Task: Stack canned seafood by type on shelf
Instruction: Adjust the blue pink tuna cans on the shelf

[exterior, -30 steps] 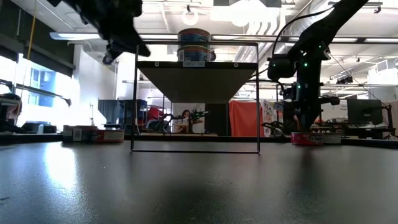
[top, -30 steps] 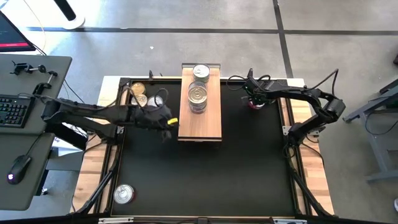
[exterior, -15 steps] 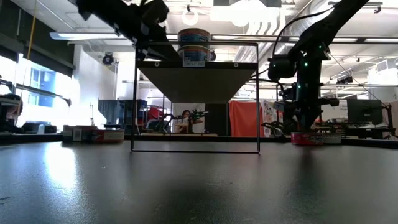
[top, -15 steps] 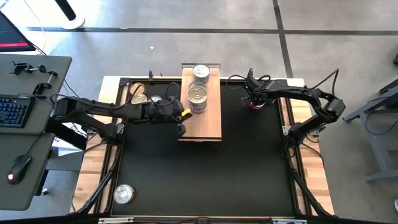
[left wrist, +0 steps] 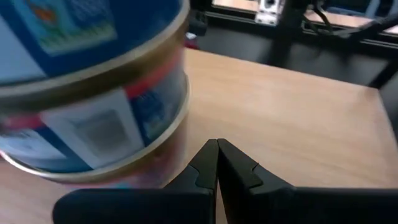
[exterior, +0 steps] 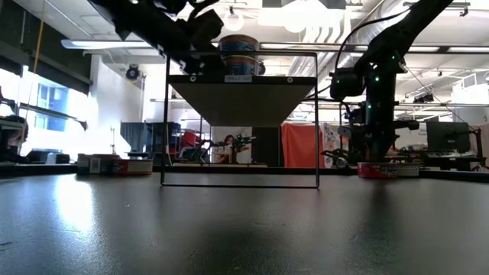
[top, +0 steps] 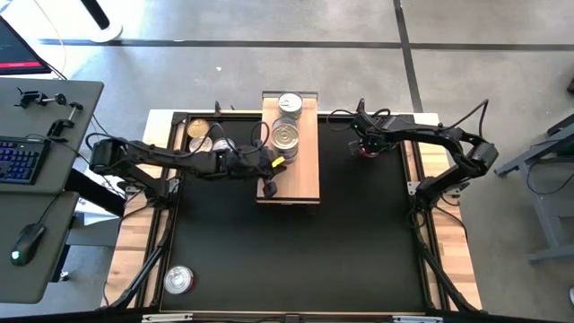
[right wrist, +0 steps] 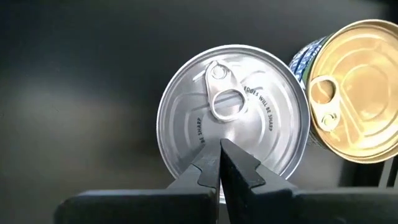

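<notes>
The light-wood shelf (top: pixel 300 170) stands raised on a thin wire frame (exterior: pixel 241 126) over the black mat. Two stacks of tins rest on it, a near one (top: pixel 285 136) and a far one (top: pixel 290 104). My left gripper (top: pixel 276 169) is shut and hovers over the shelf's left part, just beside the blue-labelled near stack (left wrist: pixel 93 93). My right gripper (top: pixel 363 144) is shut, pointing down over a silver-lidded tin with a red side label (right wrist: pixel 233 124) on the mat's far right. A gold-lidded tin (right wrist: pixel 354 99) sits next to that one. My right gripper's shut tips (right wrist: pixel 219 149) stand over the near part of the silver lid, from above; whether they touch it I cannot tell. My left gripper touches nothing that shows.
Several more tins lie at the mat's far left corner (top: pixel 208 139). One red-sided tin sits alone at the near left corner (top: pixel 178 280). The mat in front of the shelf is open (top: pixel 296 251). A desk with a keyboard stands to the left (top: pixel 27 152).
My left gripper has travelled toward the table's right, from beside the far-left tins across the shelf's left edge, and now sits over the shelf next to the near stack. The right arm and the tins have kept still.
</notes>
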